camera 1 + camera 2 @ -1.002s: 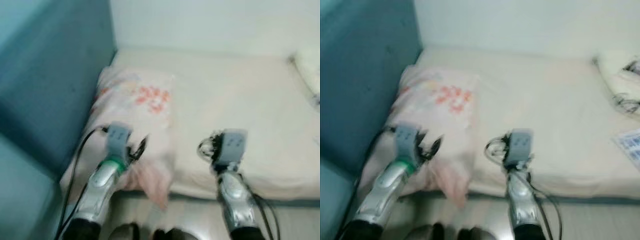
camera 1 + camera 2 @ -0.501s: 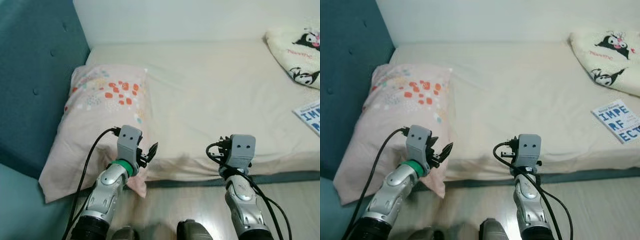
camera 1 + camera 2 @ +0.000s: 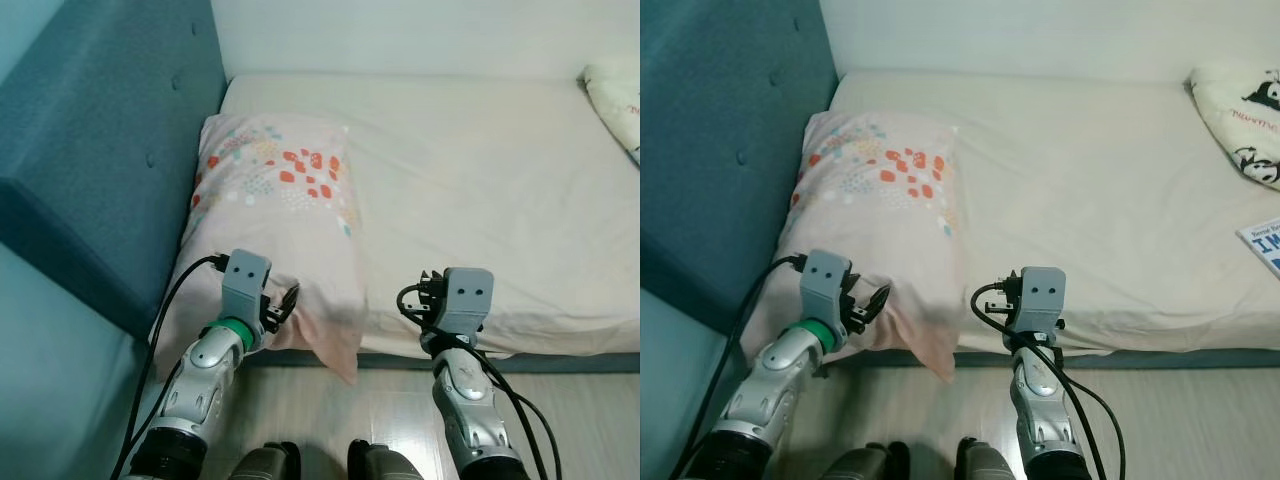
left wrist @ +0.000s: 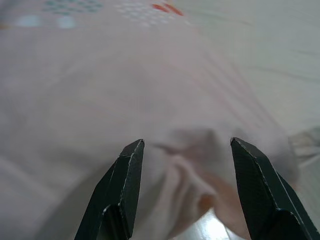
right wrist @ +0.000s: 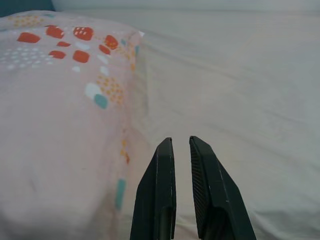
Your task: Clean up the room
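A pink pillow [image 3: 280, 215] with red, teal and yellow spots lies at the left end of the cream bed [image 3: 480, 180], its near corner hanging over the bed's front edge. My left gripper [image 3: 283, 305] is open right at that near edge, and the pillow's folded corner [image 4: 190, 165] sits just beyond its black fingers [image 4: 125, 180]. My right gripper [image 5: 181, 145] hovers over the bed's front edge beside the pillow [image 5: 65, 125], fingers nearly together with nothing between them.
A teal padded headboard [image 3: 110, 150] stands along the left. A white cartoon-print pillow [image 3: 1240, 120] and a book [image 3: 1265, 240] lie at the bed's right end. Pale wood floor [image 3: 330, 420] runs in front of the bed, with my feet [image 3: 320, 465] on it.
The camera has swung left, so the pillow now sits more central and the book and cartoon pillow have slid toward the right edge. Both arms hold much the same pose.
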You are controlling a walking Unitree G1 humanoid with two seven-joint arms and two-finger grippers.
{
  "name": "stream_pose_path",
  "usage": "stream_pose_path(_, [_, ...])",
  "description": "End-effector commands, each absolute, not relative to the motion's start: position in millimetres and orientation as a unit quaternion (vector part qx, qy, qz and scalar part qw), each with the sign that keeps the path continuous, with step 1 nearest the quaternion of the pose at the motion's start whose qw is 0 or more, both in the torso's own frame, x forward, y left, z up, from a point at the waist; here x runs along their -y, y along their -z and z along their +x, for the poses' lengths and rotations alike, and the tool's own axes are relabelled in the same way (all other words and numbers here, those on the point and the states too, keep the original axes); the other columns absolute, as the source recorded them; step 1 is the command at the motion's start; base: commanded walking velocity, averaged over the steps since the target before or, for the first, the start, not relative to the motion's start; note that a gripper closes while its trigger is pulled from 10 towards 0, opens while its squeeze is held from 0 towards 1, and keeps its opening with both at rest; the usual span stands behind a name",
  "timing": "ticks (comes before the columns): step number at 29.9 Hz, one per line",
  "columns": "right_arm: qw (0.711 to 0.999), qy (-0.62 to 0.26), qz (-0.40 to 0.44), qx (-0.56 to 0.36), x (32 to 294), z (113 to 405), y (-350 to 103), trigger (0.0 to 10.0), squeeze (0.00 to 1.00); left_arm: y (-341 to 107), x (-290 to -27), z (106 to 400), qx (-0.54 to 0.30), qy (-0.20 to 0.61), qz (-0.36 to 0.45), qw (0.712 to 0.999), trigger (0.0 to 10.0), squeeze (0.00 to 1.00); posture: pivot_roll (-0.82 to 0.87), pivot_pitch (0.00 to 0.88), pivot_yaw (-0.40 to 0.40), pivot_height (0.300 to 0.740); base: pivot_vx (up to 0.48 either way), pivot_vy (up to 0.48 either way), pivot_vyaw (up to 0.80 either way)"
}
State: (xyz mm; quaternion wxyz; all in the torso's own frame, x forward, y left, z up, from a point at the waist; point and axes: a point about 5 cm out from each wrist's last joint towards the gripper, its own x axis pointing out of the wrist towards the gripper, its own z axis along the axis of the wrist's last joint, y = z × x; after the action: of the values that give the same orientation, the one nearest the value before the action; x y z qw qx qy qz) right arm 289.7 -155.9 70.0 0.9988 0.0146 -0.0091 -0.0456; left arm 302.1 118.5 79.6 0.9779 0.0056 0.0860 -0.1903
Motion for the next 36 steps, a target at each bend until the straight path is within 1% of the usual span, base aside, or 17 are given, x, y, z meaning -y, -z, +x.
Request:
stream_pose_path(1, [0.999, 0.052, 0.015, -0.003, 159.3, 288.8, -64.6, 10.0, 0.0, -74.0, -120.9, 299.6, -0.093, 0.183, 0.004, 0.979, 10.0, 0.0, 0.05, 0.096, 0.035, 0.74, 0.0, 0.0, 0.0])
stream_pose_path(10, [0.999, 0.044, 0.018, 0.0, 155.7, 294.3, -67.8, 10.0, 0.0, -70.8, -124.1, 303.1, -0.103, 0.172, 0.014, 0.98, 10.0, 0.0, 0.04, 0.097, 0.03, 0.74, 0.0, 0.0, 0.0])
stream_pose_path(15, [0.999, 0.042, 0.019, -0.002, 155.1, 295.8, -67.8, 10.0, 0.0, -70.8, -125.5, 304.7, -0.103, 0.157, -0.004, 0.982, 10.0, 0.0, 0.04, 0.103, 0.028, 0.74, 0.0, 0.0, 0.0])
stream_pose_path(23, [0.999, 0.016, 0.017, -0.027, 150.0, 297.0, -61.8, 10.0, 0.0, -71.7, -130.6, 305.6, -0.097, 0.138, -0.003, 0.986, 10.0, 0.0, 0.04, 0.11, 0.034, 0.74, 0.0, 0.0, 0.0])
stream_pose_path(31, [0.999, 0.016, 0.017, -0.026, 150.1, 297.4, -62.7, 10.0, 0.0, -71.2, -131.5, 306.1, -0.097, 0.134, -0.002, 0.986, 10.0, 0.0, 0.04, 0.104, 0.038, 0.74, 0.0, 0.0, 0.0])
stream_pose_path(36, [0.999, 0.016, 0.017, -0.028, 150.6, 296.9, -61.8, 10.0, 0.0, -73.2, -127.8, 306.9, -0.094, 0.144, 0.003, 0.985, 10.0, 0.0, 0.04, 0.101, 0.039, 0.74, 0.0, 0.0, 0.0])
